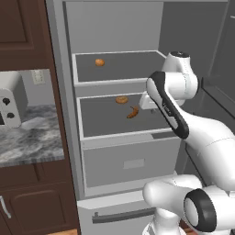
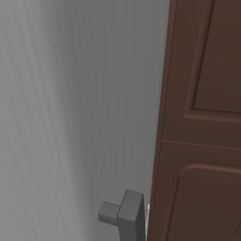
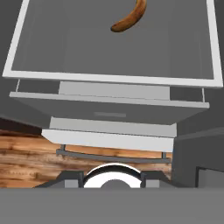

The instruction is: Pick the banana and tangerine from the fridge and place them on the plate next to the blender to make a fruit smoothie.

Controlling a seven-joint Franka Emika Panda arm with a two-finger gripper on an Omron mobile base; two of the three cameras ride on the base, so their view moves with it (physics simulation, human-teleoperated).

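Reaching into the open fridge (image 1: 114,151) for the banana (image 1: 132,112), lying mid-shelf just near of a tan ring-shaped item (image 1: 121,99); tangerine (image 1: 99,62) one shelf up. The gripper's open and empty. Best to drop in straight across the curve.

The left base view looks from behind the arm into the open fridge (image 1: 114,27), a little way off, with the worktop (image 1: 27,137) at its left. The right base view sits very close to the grey fridge door (image 2: 70,103) and a brown cupboard (image 2: 207,117). The hand view looks down at a shelf (image 3: 113,78) with the banana (image 3: 130,18) (both also show in the left base view).
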